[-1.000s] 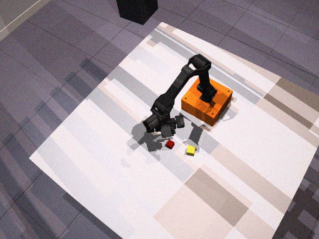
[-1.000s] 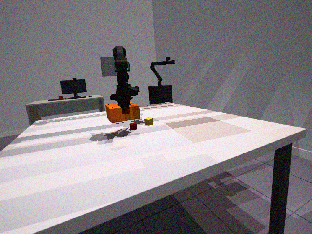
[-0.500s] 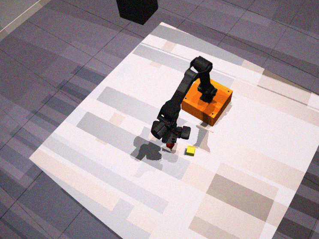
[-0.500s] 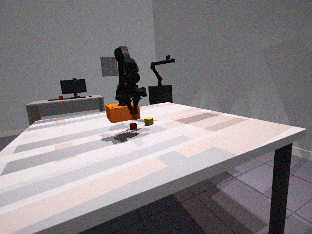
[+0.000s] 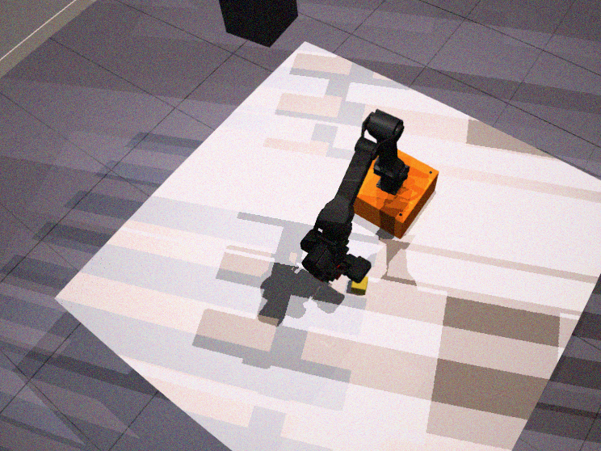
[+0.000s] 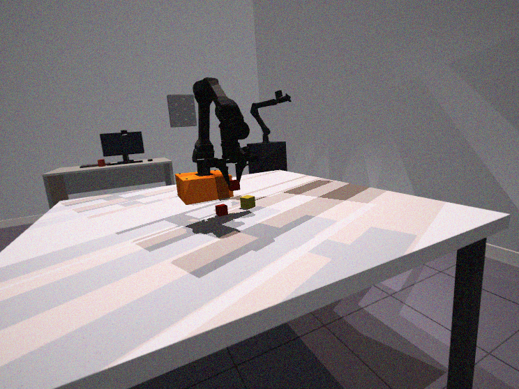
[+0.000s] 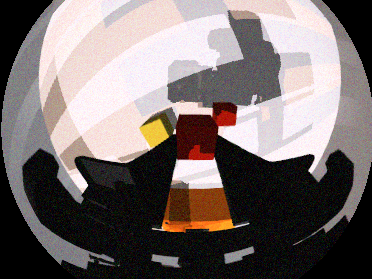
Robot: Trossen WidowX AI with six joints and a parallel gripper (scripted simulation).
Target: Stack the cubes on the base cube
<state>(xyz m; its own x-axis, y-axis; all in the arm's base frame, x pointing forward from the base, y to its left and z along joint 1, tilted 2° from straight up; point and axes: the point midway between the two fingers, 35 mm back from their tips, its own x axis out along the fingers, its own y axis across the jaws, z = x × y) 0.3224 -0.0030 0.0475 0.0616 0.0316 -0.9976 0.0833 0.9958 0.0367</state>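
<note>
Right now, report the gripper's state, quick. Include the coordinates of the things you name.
Gripper (image 6: 234, 184) (image 7: 195, 138): closed on a dark red cube (image 6: 234, 185) (image 7: 197, 133), held above the white patterned table (image 6: 346, 241) (image 7: 115, 76).

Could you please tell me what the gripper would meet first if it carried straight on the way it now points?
Probably the tabletop, met by the red cube in the gripper; depth is unclear, so it might clip the other red cube.

Yellow cube (image 5: 359, 286) (image 6: 247, 201) (image 7: 155, 131), two red cubes (image 6: 234, 185) (image 6: 221, 209) (image 7: 197, 136) (image 7: 225, 114)
</note>
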